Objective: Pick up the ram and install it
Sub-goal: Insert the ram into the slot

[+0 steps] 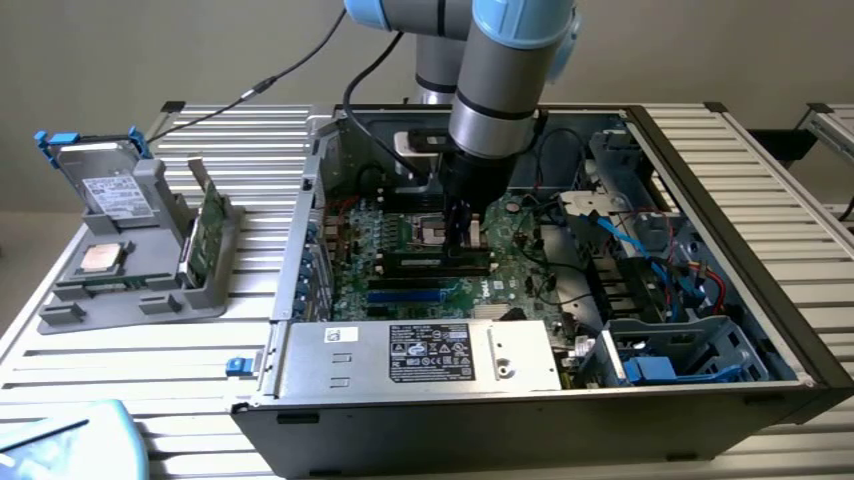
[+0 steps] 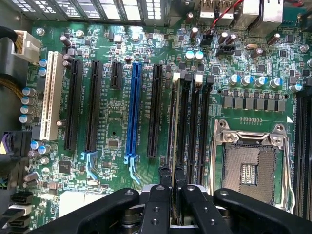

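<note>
Exterior view: grey-and-blue robot arm [image 1: 497, 90] enters at twelve o'clock and points down into the open black computer case [image 1: 747, 260]; the case lies open side up on the slatted aluminium surface [image 1: 107, 350]; black claw [image 1: 465, 243] sits low over the green motherboard [image 1: 527, 240], near its middle.

Claw state: clenched on the ram [image 2: 171, 122], a long, narrow dark-green circuit-board stick. The wrist view shows the ram edge-on, a thin strip pinched between the two black fingers [image 2: 158, 204].

Ram position: inside the case, upright on its long edge; it runs lengthwise along the bank of black memory slots [image 2: 195, 126], near the metal-framed processor socket [image 2: 248, 165]. Cannot tell whether it is seated in a slot or just above one.

Long blue expansion slot [image 2: 131, 112] lies parallel to the ram, on the side away from the socket.

Other items, exterior view:
- Silver power supply box with a black label [image 1: 427, 352] at six o'clock of the claw, by the case's near wall.
- Grey plastic holder [image 1: 127, 305] on the surface at nine o'clock of the case, well apart from the claw.
- The holder carries a square silver processor chip [image 1: 104, 258] lying flat and a broader green board [image 1: 208, 225] standing on edge.
</note>
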Controlling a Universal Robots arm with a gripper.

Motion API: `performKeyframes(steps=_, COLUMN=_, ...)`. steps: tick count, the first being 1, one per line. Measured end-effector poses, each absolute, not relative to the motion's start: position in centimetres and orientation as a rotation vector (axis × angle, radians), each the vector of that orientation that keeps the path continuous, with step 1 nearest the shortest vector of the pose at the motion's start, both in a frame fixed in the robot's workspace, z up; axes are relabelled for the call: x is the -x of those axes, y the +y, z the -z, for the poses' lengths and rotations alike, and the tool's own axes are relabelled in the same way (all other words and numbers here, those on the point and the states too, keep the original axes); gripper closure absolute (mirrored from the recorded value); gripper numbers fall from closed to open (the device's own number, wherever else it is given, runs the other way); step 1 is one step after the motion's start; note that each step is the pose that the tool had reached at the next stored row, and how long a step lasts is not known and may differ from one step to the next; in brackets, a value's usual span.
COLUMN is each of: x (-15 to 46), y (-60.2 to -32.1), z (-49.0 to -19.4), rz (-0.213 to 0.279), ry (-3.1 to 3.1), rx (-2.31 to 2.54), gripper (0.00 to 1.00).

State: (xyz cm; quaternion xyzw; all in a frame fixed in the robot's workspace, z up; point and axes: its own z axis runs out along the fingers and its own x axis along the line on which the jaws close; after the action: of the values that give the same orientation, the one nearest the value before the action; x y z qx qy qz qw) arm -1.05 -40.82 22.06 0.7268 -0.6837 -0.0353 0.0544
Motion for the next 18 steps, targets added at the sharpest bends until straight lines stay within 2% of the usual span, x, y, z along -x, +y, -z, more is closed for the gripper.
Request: performKeyframes(steps=18, x=1.05, y=-40.82, z=-21.80, rz=0.107, ry=-2.079, rx=-2.205, gripper=0.86)
